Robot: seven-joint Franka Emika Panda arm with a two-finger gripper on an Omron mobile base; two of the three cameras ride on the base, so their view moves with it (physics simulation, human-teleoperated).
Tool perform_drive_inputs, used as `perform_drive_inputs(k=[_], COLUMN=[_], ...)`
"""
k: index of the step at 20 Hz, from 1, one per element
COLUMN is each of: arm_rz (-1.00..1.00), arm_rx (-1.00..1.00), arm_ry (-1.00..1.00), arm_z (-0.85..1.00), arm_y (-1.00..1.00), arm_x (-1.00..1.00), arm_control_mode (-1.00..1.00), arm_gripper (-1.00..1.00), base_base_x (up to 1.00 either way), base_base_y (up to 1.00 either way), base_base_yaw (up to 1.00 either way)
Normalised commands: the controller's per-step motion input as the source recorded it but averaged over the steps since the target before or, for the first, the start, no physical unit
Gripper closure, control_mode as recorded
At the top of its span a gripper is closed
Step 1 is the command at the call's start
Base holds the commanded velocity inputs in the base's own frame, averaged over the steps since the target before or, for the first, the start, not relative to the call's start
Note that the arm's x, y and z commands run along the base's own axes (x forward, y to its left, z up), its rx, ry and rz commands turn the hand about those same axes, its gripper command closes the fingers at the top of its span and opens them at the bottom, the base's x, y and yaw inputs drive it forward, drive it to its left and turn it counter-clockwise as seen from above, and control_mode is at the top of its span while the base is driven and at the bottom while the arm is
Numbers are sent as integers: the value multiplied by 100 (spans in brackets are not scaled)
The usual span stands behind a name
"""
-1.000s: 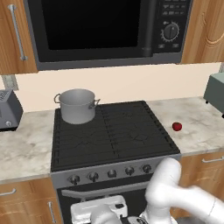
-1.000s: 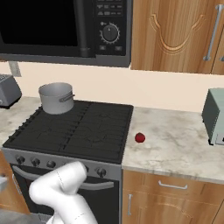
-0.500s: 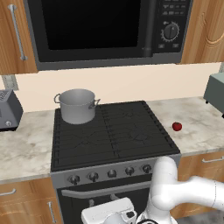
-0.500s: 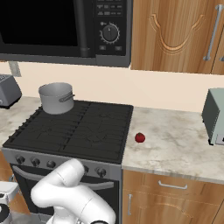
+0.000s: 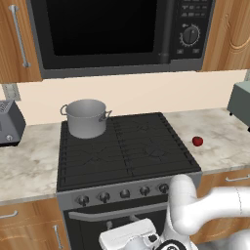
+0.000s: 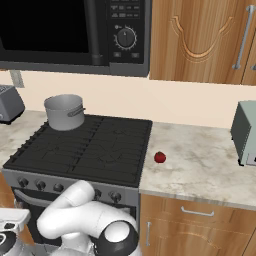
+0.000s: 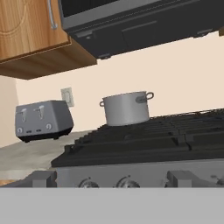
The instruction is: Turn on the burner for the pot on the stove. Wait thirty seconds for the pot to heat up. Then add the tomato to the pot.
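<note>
The grey pot (image 5: 86, 117) stands lidless on the back-left burner of the black stove (image 5: 146, 161). The red tomato (image 5: 197, 141) lies on the counter to the right of the stove. My hand (image 5: 131, 238) hangs low in front of the oven door, below the strip of knobs (image 5: 125, 194). In the hand view my gripper (image 7: 112, 181) is open, its fingertips (image 7: 43, 178) wide apart and level with two knobs (image 7: 127, 183), with nothing between them. The pot (image 7: 127, 108) shows beyond, at the back of the stove. From the right base, the pot (image 6: 64, 111) and the tomato (image 6: 160, 157) stand well apart.
A black microwave (image 5: 122, 34) hangs over the stove. A grey toaster (image 7: 43, 119) sits on the left counter, and another grey appliance (image 6: 245, 132) on the right counter. The oven's bar handle (image 5: 122, 212) runs just under the knobs. Wooden cabinets flank both sides.
My hand has shifted a little to the right in front of the oven door, and the elbow has swung right. Pot and tomato have not moved.
</note>
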Motion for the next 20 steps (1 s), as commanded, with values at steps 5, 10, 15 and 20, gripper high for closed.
perform_drive_inputs(k=[5,10,15,20], arm_rz=[0,-2,-2,-1], arm_rx=[0,3,1,1], arm_ry=[-4,-2,-3,6], arm_z=[-1,7,3,0], arm_y=[-22,-3,-1,0], arm_x=[15,13,15,42], arm_control_mode=[-100,-100,-100,-100], arm_gripper=[-100,-100,-100,-100], base_base_x=[0,0,0,0], base_base_y=[0,0,0,0], base_base_yaw=[0,0,0,0])
